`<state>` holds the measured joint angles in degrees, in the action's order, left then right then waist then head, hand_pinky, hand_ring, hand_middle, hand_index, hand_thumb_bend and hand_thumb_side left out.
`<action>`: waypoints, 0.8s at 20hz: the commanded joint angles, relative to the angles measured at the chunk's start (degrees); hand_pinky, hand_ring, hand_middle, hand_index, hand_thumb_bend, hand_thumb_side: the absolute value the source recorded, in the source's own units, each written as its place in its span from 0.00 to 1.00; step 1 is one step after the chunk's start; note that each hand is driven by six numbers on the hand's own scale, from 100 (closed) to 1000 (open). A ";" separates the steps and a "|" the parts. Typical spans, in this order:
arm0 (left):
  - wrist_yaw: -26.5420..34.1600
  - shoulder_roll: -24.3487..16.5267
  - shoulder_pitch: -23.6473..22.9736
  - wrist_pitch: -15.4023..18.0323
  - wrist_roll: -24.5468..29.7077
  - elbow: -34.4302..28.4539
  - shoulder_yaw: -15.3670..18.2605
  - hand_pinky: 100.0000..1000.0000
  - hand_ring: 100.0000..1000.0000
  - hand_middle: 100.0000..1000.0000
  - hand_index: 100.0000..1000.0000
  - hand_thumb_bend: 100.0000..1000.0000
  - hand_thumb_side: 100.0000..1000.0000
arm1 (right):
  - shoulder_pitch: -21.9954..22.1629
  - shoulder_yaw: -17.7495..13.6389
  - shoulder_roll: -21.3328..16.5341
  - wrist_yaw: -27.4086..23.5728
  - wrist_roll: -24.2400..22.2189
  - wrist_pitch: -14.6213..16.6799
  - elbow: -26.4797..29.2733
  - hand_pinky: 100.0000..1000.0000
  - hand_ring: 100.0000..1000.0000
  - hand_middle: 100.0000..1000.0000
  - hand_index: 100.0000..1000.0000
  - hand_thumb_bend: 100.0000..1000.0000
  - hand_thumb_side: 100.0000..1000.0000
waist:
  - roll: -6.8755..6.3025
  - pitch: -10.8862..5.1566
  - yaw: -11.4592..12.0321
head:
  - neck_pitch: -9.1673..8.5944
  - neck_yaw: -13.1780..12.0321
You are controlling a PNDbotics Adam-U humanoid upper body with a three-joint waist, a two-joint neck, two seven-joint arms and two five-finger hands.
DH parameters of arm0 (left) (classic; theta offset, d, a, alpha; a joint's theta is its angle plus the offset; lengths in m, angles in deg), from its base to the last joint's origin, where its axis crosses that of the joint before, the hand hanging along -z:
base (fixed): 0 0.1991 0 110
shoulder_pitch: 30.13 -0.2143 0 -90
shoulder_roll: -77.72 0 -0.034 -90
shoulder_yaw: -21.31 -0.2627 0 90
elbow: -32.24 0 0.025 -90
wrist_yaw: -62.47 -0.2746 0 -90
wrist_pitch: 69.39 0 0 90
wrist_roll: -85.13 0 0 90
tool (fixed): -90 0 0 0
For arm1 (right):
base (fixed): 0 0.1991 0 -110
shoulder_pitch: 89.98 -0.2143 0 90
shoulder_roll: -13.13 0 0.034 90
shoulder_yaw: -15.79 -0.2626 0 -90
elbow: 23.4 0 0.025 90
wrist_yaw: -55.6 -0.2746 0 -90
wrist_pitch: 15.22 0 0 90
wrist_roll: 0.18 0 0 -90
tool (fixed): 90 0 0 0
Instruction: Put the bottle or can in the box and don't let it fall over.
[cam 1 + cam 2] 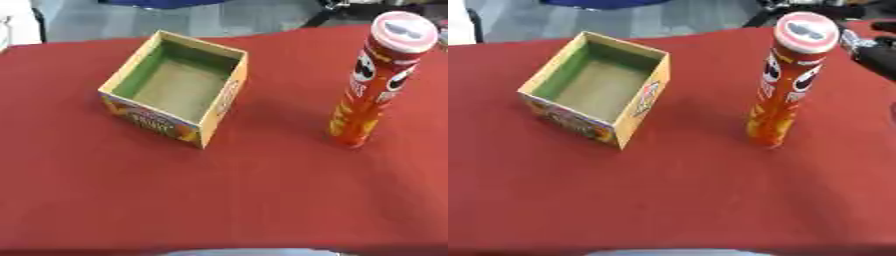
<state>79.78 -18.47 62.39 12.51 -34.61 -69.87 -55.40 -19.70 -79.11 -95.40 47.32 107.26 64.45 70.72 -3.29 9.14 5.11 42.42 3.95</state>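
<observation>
While upright, one can (378, 82), one box (175, 87)

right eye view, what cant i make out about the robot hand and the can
- Right robot hand: right eye view, mostly cut off by the right edge; fingers unreadable.
- Left robot hand: in neither view.
- Can: label print blurred; far side hidden by the can itself.
- Box: near inner wall hidden behind its own rim.

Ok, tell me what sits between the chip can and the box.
Nothing visible. Only bare red tablecloth lies between the upright chip can and the open, empty box. The right hand shows at the can's right.
</observation>
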 commanded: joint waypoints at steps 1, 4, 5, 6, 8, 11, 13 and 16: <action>-0.40 -1.16 0.14 0.05 -0.14 -0.96 0.87 0.74 0.80 0.74 0.80 0.47 0.78 | -1.01 -0.37 -1.15 0.46 0.03 0.01 0.34 0.81 0.80 0.83 0.87 0.63 0.31 | 0.10 -0.88 0.13 | 0.39 -0.19; -0.41 -1.22 0.17 0.10 -0.16 -1.00 0.91 0.74 0.80 0.74 0.80 0.47 0.78 | -1.00 -0.34 -1.12 0.50 -0.03 0.02 0.30 0.81 0.80 0.83 0.87 0.63 0.31 | 0.07 -0.92 0.18 | 0.36 -0.13; -0.42 -1.23 0.16 0.11 -0.17 -1.01 0.92 0.74 0.80 0.74 0.80 0.47 0.78 | -0.97 -0.32 -1.13 0.52 -0.06 0.02 0.29 0.81 0.80 0.83 0.87 0.63 0.31 | 0.07 -0.93 0.19 | 0.32 -0.03; -0.42 -1.24 0.14 0.11 -0.18 -1.01 0.92 0.74 0.80 0.74 0.80 0.47 0.78 | -0.93 -0.30 -1.15 0.55 -0.10 0.03 0.31 0.81 0.80 0.83 0.87 0.63 0.31 | 0.07 -0.92 0.19 | 0.22 0.12; -0.43 -1.23 0.11 0.09 -0.16 -1.00 0.90 0.74 0.80 0.74 0.80 0.47 0.78 | -0.74 -0.24 -1.24 0.68 -0.25 0.06 0.46 0.81 0.80 0.83 0.87 0.63 0.31 | 0.07 -0.90 0.18 | -0.12 0.82; -0.46 -1.28 0.10 0.08 -0.15 -1.00 0.90 0.74 0.80 0.74 0.80 0.47 0.78 | -0.38 -0.21 -1.49 0.89 -0.63 0.04 0.81 0.81 0.80 0.83 0.87 0.63 0.31 | 0.08 -0.83 0.10 | -1.42 2.44; -0.47 -1.30 0.10 0.08 -0.14 -1.01 0.90 0.74 0.80 0.74 0.80 0.47 0.78 | -0.15 -0.18 -1.62 1.01 -0.92 0.01 1.06 0.81 0.80 0.83 0.87 0.63 0.31 | 0.06 -0.79 0.04 | -2.14 3.16; -0.48 -1.34 0.13 0.09 -0.14 -1.02 0.89 0.74 0.80 0.74 0.80 0.47 0.78 | 0.17 -0.06 -1.83 1.19 -1.43 -0.01 1.40 0.81 0.81 0.83 0.87 0.63 0.30 | -0.01 -0.75 -0.04 | -2.72 3.64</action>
<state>79.78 -18.43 62.39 12.52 -34.63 -69.87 -55.37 -19.04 -79.00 -95.42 48.04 106.18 64.33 70.91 -3.38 9.13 5.08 40.64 7.23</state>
